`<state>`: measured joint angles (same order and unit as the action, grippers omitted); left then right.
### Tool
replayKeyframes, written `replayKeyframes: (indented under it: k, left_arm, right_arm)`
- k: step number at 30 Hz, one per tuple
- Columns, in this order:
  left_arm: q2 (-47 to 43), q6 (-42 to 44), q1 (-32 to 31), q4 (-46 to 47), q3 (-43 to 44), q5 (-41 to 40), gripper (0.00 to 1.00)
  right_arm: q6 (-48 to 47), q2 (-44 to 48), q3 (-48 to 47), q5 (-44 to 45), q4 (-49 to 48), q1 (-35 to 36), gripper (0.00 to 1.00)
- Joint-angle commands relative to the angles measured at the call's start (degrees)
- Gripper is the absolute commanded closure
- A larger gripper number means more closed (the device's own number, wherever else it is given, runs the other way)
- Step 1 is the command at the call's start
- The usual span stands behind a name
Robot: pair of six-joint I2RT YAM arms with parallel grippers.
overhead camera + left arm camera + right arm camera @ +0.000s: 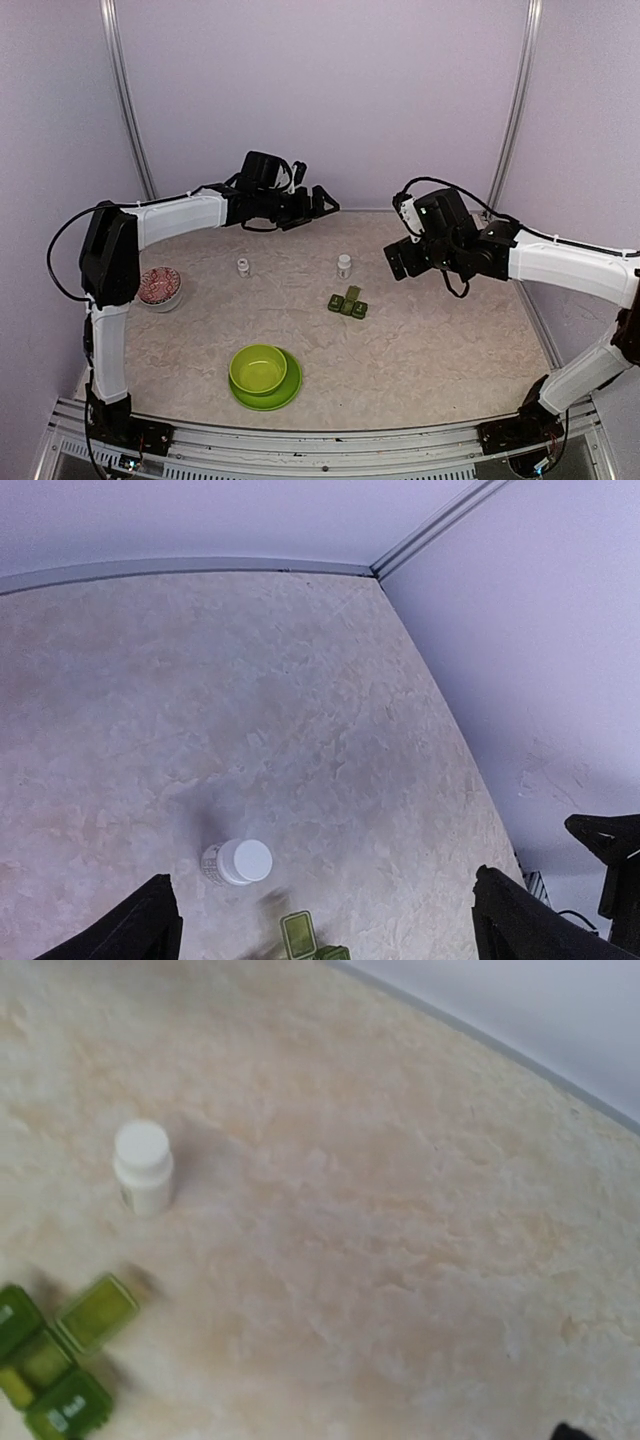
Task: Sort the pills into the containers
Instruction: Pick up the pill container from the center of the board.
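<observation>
Top external | you're hovering left gripper (318, 203) wide open, empty, toward pill bottle (344, 265) for pickup | right gripper (398, 262): spread, can't tell

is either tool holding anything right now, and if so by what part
Nothing is held. The left tool is open, only table between its fingers. The right tool has no object in it, though its jaws barely show.

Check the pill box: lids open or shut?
Partly open. One lid is flipped back beside the pill box, seemingly the middle compartment's; the other two look shut.
</observation>
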<state>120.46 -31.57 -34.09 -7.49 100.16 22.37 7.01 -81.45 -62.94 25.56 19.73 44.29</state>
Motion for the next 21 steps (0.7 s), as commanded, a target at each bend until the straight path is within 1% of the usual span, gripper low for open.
replayKeyframes:
  k: [1, 3, 5, 8, 10, 15, 17, 21]
  left_arm:
    - [0.8, 2.0, 1.5, -10.8, 7.1, -2.9, 0.01]
    - [1.3, 1.6, 1.6, -15.8, 11.5, -4.7, 0.01]
    - [0.8, 1.1, 1.7, -20.2, 13.5, -6.7, 0.01]
    - [-2.4, 0.6, 1.8, -22.3, 9.1, -9.6, 0.01]
    - [-4.9, 1.8, 1.4, -21.6, 4.3, -12.7, 0.01]
    - [-10.2, 4.9, -0.6, -13.9, -8.4, -18.4, 0.01]
    - [-11.1, 6.2, -2.0, -11.4, -10.8, -18.9, 0.01]
    - [-10.3, 9.6, -5.5, -9.6, -11.3, -18.2, 0.01]
  right_arm:
    - [3.5, 2.4, -3.6, -3.8, 0.3, -1.8, 0.00]
    - [4.2, 3.1, -4.7, -4.4, 1.3, -1.8, 0.00]
    - [5.3, 3.9, -5.8, -5.7, 3.0, -1.9, 0.00]
    - [7.3, 5.1, -5.8, -7.1, 5.2, -2.0, 0.00]
    - [8.7, 6.1, -3.2, -7.7, 4.9, -2.0, 0.00]
    - [8.8, 9.0, 3.1, -9.7, 0.4, -2.0, 0.00]
    - [8.8, 9.1, 4.4, -10.8, 0.4, -2.0, 0.00]
    - [11.6, 9.0, 7.2, -12.1, 1.7, -2.0, 0.00]
